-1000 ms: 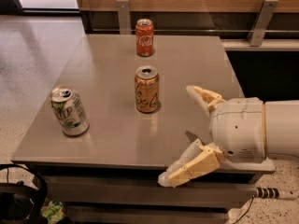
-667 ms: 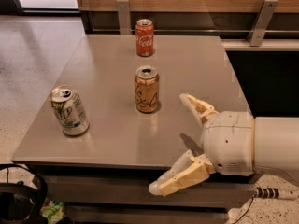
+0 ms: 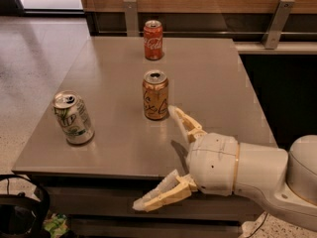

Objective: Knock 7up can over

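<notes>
The 7up can (image 3: pixel 73 117), silver-white with green lettering, stands upright near the table's front left. My gripper (image 3: pixel 161 157) is open at the table's front edge, to the right of the 7up can and well apart from it. One cream finger (image 3: pixel 184 123) points toward the orange-gold can (image 3: pixel 156 94); the other finger (image 3: pixel 161 196) hangs over the front edge.
The orange-gold can stands upright mid-table, just beyond my upper finger. A red Coca-Cola can (image 3: pixel 153 39) stands at the back. The grey table (image 3: pixel 114 148) has a rail and brackets (image 3: pixel 131 15) behind. Cables and a dark object (image 3: pixel 20 212) lie on the floor at left.
My gripper has moved left along the table's front edge, closer to the orange-gold can. The cans have not moved.
</notes>
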